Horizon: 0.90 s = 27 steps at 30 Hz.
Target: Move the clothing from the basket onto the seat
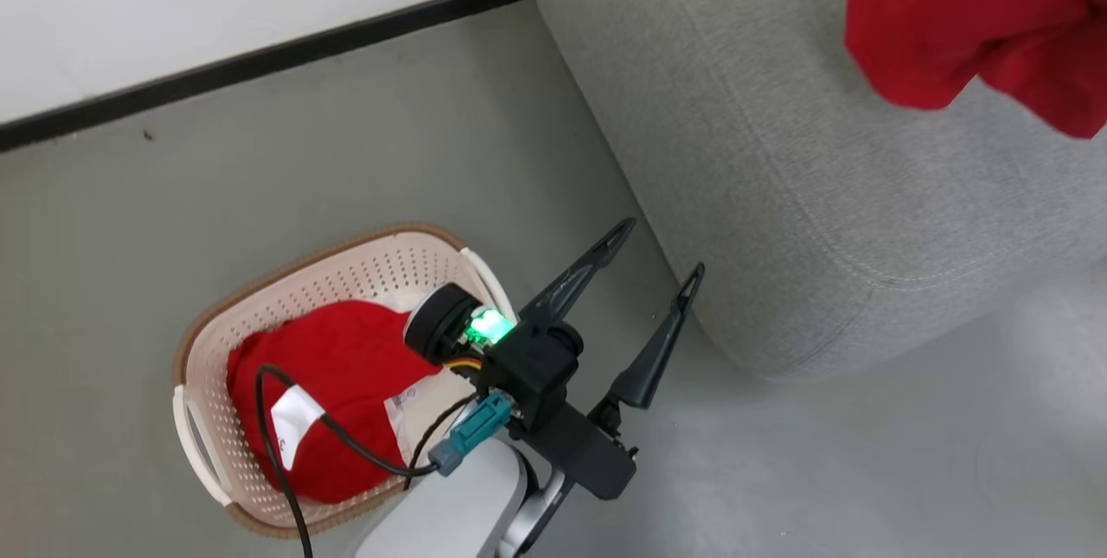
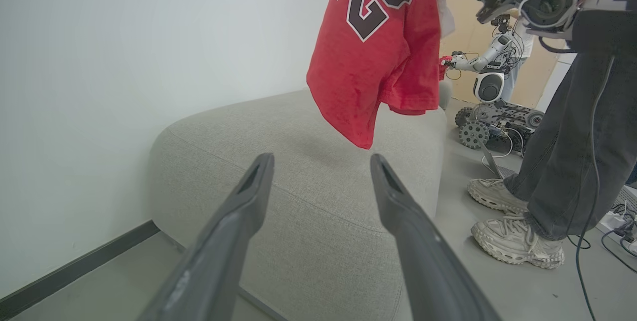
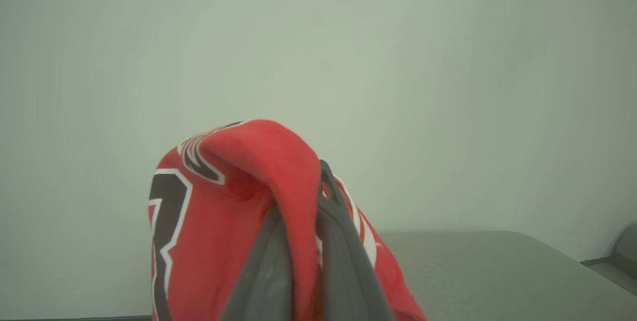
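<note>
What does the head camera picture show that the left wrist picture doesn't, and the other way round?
Head view: a cream perforated plastic basket with a brown rim, holding a crumpled red garment. Left wrist view: a person's dark trouser legs and pale sneakers, a second wheeled robot behind them, and the number 23 on the bright red jersey. Both: the light-grey fabric seat, that jersey hanging over it, and the open left gripper.

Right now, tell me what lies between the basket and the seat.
In the head view, the open left gripper hangs over bare grey floor between the basket and the seat.
</note>
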{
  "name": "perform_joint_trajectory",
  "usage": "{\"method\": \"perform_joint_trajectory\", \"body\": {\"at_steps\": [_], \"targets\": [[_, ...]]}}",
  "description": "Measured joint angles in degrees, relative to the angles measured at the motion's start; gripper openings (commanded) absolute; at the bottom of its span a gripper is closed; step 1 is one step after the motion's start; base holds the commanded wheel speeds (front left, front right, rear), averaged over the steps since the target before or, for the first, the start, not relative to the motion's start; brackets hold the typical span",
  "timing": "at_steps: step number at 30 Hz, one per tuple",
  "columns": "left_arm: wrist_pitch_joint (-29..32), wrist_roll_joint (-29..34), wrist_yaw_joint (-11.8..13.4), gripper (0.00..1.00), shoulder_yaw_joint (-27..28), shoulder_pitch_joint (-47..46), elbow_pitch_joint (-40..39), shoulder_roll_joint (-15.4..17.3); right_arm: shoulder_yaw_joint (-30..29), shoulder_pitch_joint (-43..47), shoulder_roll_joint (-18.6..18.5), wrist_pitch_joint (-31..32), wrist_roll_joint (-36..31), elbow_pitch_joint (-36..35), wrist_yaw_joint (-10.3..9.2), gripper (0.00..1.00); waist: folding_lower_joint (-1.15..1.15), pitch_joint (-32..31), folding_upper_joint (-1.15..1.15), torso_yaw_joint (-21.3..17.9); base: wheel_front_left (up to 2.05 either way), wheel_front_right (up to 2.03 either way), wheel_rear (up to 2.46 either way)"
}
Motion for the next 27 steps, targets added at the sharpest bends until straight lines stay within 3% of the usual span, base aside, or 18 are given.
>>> {"method": "perform_joint_trajectory", "body": {"at_steps": [27], "targets": [[0.0,2.9,1.0,1.0,-7.5,-13.1,-2.0,0.1,-12.4,-15.6,-10.3,0.0,0.6,16.4,-0.51,0.0,0.0,19.2,0.0,8.6,0.0,0.0,0.0]]}}
